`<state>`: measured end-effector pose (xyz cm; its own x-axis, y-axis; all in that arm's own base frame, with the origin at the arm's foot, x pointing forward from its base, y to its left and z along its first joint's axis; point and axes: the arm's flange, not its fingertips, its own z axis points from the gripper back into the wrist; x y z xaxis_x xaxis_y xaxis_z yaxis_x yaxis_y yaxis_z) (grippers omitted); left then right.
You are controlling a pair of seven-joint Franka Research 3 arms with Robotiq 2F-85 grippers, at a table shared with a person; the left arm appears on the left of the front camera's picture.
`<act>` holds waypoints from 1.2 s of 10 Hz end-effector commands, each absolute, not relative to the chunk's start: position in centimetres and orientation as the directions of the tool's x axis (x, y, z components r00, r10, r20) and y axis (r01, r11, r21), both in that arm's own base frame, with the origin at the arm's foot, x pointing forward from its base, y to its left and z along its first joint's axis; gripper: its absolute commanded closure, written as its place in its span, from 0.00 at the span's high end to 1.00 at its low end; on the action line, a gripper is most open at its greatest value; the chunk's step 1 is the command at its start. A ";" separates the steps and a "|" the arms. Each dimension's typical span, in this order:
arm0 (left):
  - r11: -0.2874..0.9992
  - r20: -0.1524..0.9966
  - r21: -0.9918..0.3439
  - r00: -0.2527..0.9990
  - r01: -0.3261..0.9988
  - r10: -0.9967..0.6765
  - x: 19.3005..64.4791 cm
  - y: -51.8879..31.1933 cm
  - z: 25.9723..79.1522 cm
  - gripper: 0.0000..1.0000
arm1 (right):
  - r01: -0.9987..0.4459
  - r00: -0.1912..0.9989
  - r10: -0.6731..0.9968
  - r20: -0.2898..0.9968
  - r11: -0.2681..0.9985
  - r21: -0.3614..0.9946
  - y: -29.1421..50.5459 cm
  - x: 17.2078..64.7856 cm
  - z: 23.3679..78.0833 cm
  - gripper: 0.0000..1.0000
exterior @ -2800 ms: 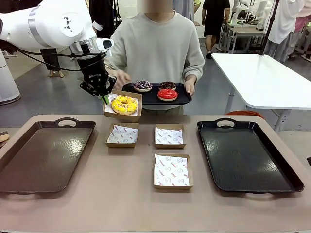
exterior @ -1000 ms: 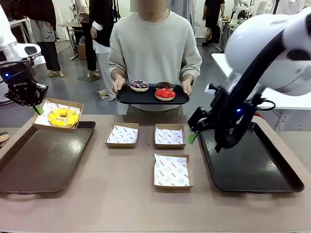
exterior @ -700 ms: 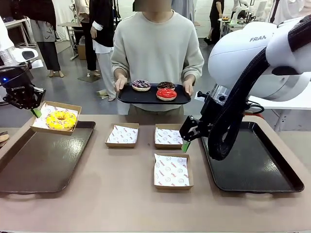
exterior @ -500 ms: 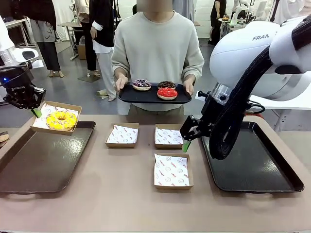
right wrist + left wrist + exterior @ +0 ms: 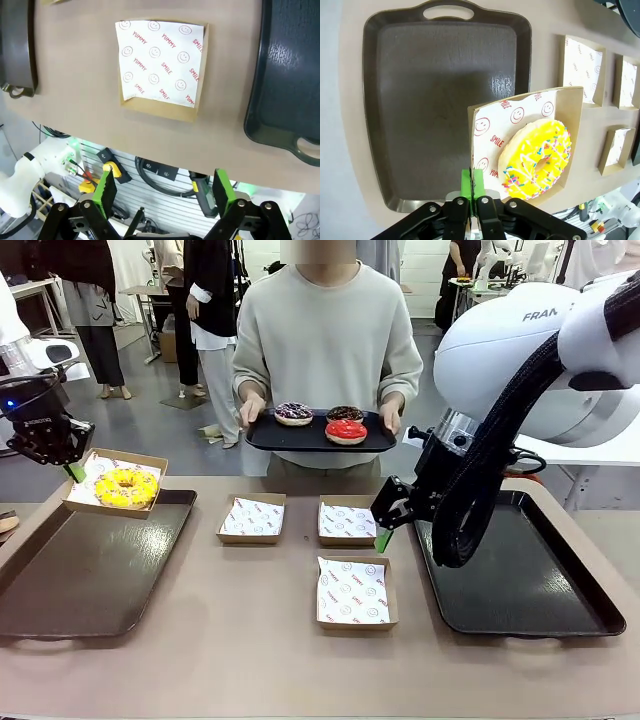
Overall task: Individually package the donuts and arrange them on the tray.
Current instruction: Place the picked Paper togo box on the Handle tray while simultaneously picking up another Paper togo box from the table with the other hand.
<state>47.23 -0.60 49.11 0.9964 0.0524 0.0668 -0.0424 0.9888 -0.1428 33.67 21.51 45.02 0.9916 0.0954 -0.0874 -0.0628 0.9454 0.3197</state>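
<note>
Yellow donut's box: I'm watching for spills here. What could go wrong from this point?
The left gripper pinches the box by one edge only, so it may sag and the yellow donut could slide out. It hangs over the left tray's far corner; released there, it might land on the rim.

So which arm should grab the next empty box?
Probably right. The right gripper is open beside the empty boxes; the left gripper is shut on the donut box carrying the yellow donut.
</note>
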 end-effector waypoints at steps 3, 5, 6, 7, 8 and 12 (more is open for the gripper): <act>0.991 0.017 -0.132 1.000 0.000 0.002 45.3 0.3 48.4 0.01 | -0.050 0.997 0.059 -0.050 0.987 0.155 23.4 32.7 43.2 1.00; 0.990 -0.020 -0.140 1.000 0.002 -0.005 42.6 2.9 47.2 0.01 | -0.032 0.999 0.031 0.005 0.998 0.054 25.2 32.3 40.9 1.00; 0.990 -0.009 -0.142 1.000 0.004 -0.006 41.5 3.9 46.8 0.01 | -0.029 0.999 0.028 0.030 0.999 0.038 26.0 32.2 39.6 1.00; 0.992 0.018 -0.127 1.000 0.024 -0.022 40.6 4.7 46.0 0.01 | -0.030 0.998 0.028 0.058 0.999 0.044 26.7 32.4 38.3 1.00; 0.988 0.019 -0.153 0.999 0.037 -0.034 39.9 5.1 44.9 0.01 | -0.029 0.997 0.024 0.075 0.998 0.060 27.0 32.6 37.0 1.00; 0.980 0.012 -0.187 0.997 0.071 -0.070 38.4 4.3 40.9 0.01 | -0.031 0.995 0.020 0.101 0.993 0.111 26.6 33.3 33.6 1.00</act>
<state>38.64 4.73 41.38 0.9988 -0.0473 -0.0155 0.0440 0.9845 -0.1695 33.26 26.46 34.46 0.9961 0.0287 0.0837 -0.0380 0.9930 0.1118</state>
